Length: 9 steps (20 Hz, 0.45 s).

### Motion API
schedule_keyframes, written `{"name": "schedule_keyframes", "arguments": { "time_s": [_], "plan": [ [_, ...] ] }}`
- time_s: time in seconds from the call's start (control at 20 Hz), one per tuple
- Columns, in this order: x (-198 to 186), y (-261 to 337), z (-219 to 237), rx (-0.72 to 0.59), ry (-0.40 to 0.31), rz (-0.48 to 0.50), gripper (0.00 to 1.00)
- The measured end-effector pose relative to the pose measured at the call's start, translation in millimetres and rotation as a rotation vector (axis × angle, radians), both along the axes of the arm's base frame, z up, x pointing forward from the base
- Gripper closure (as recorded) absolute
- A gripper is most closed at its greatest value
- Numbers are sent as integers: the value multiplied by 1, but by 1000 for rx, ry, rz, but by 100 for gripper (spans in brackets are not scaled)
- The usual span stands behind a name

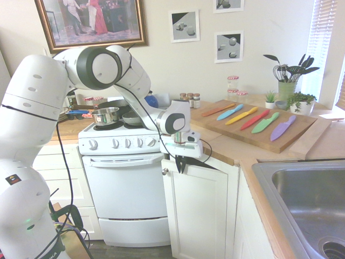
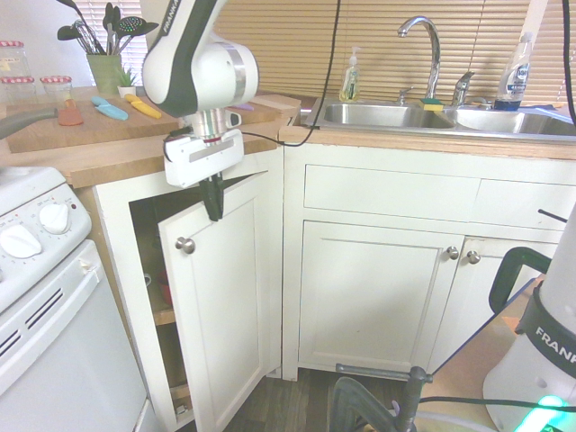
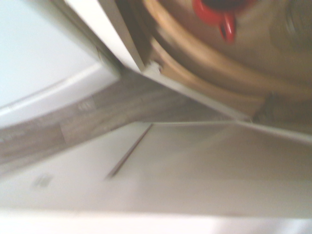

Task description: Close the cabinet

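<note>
With the closed gripper (image 2: 213,209) at the top edge of the white shaker-panel wooden cabinet (image 2: 220,306) door, you should push steadily until flush.

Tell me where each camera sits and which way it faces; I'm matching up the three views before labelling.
First exterior view: behind the arm's base, facing the oven, the counter and the sink; shoulder, forearm and gripper show.
Second exterior view: opposite side, low, facing the cabinet with its door ajar; wrist and gripper at the door's top edge, base at right.
Wrist view: looks down past the door's top edge into shelves and floor; no robot parts visible.
Shared: both exterior views show gripper, door, oven, sink and cutting board.
</note>
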State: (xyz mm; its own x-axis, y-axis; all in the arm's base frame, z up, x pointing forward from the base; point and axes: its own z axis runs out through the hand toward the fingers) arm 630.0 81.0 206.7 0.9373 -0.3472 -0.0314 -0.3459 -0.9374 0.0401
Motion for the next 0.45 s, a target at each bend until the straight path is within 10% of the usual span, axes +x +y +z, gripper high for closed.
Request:
{"name": "schedule_keyframes", "arguments": {
  "time_s": [0.4,0.45],
  "plan": [
    [24,18,20,12,-25,-7,100],
    [20,18,21,11,-27,-10,0]
  ]
}}
